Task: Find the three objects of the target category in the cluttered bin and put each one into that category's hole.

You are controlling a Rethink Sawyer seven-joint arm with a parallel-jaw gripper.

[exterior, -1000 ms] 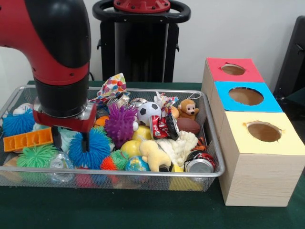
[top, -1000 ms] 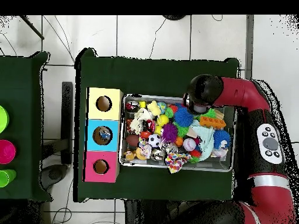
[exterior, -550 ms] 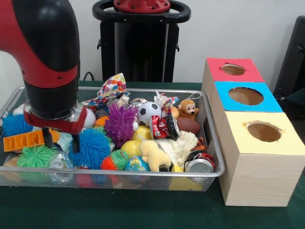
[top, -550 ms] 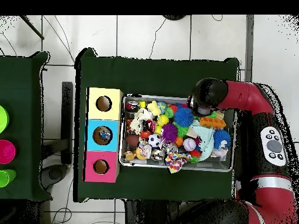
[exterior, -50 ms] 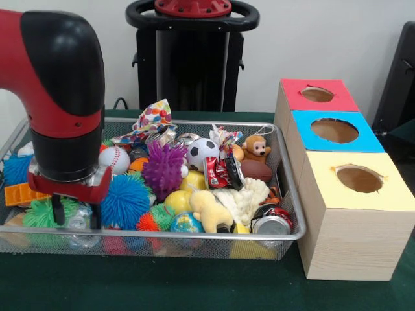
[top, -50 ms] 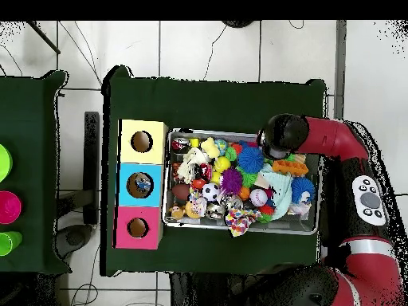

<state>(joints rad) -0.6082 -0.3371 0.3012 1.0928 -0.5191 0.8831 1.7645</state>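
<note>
A wire bin [exterior, -50 ms: 194, 237] [top, -50 ms: 169, 183] holds mixed toys: spiky balls in blue [exterior, -50 ms: 126, 201], purple [exterior, -50 ms: 163, 167] and green [exterior, -50 ms: 37, 211], a baseball [exterior, -50 ms: 117, 159], a soccer ball [exterior, -50 ms: 202, 151], a brown football [exterior, -50 ms: 258, 170], a plush monkey [exterior, -50 ms: 256, 148], a yellow plush [exterior, -50 ms: 209, 210] and crushed cans [exterior, -50 ms: 272, 224] [exterior, -50 ms: 220, 172]. My gripper [exterior, -50 ms: 75, 216] hangs open low at the bin's left front corner. Its fingers [exterior, -50 ms: 57, 211] straddle a crushed clear plastic bottle between the green and blue spiky balls. In the overhead view the arm [top, -50 ms: 284, 134] hides the gripper.
Three wooden boxes with round holes stand right of the bin in the front view: red [exterior, -50 ms: 318, 95], blue [exterior, -50 ms: 334, 129], yellow [exterior, -50 ms: 358, 178]. An orange block [exterior, -50 ms: 15, 193] lies at the bin's left edge. A spotted cloth [exterior, -50 ms: 150, 120] drapes the far rim.
In the front view the arm has moved left and toward the bin's near rim, off the blue spiky ball. The gripper sits lower, and the orange block is now partly covered.
</note>
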